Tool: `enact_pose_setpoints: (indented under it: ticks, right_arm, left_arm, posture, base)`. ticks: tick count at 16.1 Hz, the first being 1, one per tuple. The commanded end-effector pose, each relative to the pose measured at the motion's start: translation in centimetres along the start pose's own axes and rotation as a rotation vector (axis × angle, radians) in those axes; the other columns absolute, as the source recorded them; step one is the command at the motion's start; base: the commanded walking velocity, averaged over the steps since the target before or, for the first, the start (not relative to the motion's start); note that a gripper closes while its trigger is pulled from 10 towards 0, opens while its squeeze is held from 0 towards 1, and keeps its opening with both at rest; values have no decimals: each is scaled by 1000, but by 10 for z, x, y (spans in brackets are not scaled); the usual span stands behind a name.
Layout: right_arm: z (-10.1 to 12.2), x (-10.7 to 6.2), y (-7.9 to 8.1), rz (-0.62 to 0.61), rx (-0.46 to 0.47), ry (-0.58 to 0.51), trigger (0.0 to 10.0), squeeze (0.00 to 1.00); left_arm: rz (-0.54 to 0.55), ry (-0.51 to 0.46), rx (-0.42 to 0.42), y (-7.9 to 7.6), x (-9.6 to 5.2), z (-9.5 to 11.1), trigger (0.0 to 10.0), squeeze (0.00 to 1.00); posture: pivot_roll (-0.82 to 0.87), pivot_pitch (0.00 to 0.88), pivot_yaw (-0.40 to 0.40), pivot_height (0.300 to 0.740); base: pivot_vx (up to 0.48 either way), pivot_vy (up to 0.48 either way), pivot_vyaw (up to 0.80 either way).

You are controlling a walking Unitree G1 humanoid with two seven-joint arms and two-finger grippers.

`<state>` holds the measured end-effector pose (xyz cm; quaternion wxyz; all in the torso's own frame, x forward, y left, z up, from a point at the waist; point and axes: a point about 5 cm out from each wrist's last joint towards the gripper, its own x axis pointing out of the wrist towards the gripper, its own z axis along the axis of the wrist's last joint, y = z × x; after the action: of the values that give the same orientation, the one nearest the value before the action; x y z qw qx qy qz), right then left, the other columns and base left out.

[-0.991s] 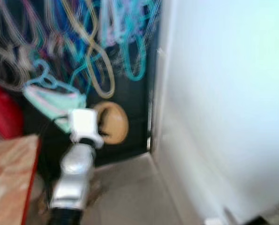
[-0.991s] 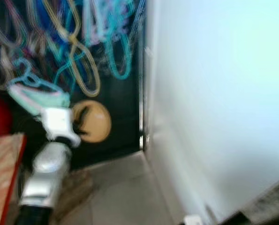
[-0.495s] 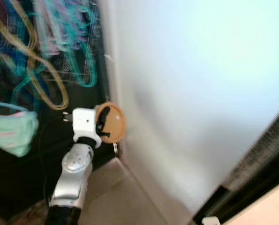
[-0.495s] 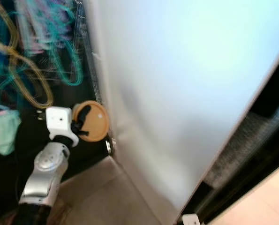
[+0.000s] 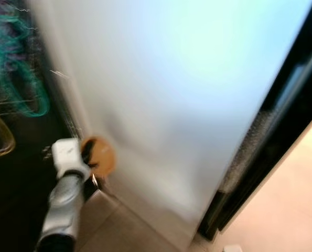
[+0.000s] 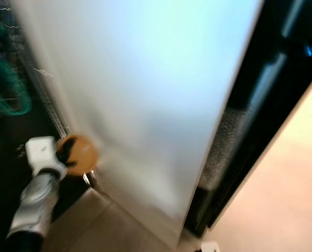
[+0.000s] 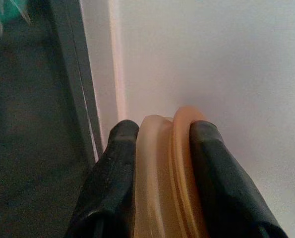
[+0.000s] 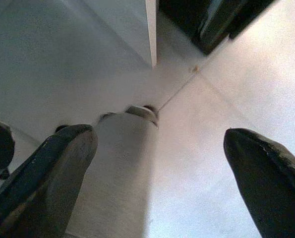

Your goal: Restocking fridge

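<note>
- Fridge side panel (image 5: 187,94), a tall white slab, stands just beyond the left gripper (image 7: 162,148); the held thing sits at its lower left corner, touching or nearly so, blur hides which.
- Left gripper closed on a tan round disc-shaped container (image 5: 99,155), seemingly a lid or shallow tub. Left wrist view has both black fingers (image 7: 112,168) pinching its stacked rims edge-on, tips at the rim's outer part.
- Right gripper (image 8: 157,163) spread wide with nothing between the fingers, aimed down at pale floor tiles (image 8: 211,99); arm idle.
- Risk: the container could bump the white panel and twist out of the pinch, since it is gripped only across thin edges and the body looks to be in motion (eye views smeared).
- Risk: the left arm could scrape the dark wire rack (image 5: 19,105) with teal hangers (image 5: 22,92) just beside it.
- Black opening (image 6: 271,94) to the right of the panel is likely the fridge front; the container is well apart from it, so the carry is far from done.
</note>
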<state>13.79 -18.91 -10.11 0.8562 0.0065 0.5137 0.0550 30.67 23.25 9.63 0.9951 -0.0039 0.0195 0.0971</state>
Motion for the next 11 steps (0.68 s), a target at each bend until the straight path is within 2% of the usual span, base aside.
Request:
enact_pose_setpoints:
  ticks: [1,2,3,4,5,6,11]
  right_arm:
    - [-1,-1,-3,-8,0,5,10000,0]
    - [-1,-1,-2,-9,5,3,10000,0]
    - [-1,0,-2,-9,7,2,10000,0]
    - [-1,0,-1,-11,14,0,10000,0]
    - [-1,0,0,-14,22,-2,10000,0]
    - [-1,0,0,-15,25,-3,10000,0]
    - [-1,0,0,-15,25,-3,10000,0]
  left_arm:
    - [32,55,-12,3,-1,-16,10000,0]
    - [86,173,-13,15,-5,-42,10000,0]
    - [98,224,-15,18,-7,-52,10000,0]
    - [132,351,-30,24,-17,-77,10000,0]
    - [128,457,-9,26,-27,-97,10000,0]
    - [123,488,1,27,-31,-103,10000,0]
    - [126,490,1,27,-29,-104,10000,0]
  posture:
    - [-3,0,38,740]
    - [-6,0,40,740]
    - [-11,0,44,740]
    - [-14,0,46,740]
    - [-18,0,49,740]
    - [-18,0,49,740]
    - [-18,0,49,740]
  base:
    - [0,0,-800]
    - [0,0,-800]
    - [0,0,-800]
    - [0,0,-788]
    - [0,0,-800]
    - [0,0,-800]
    - [0,0,-800]
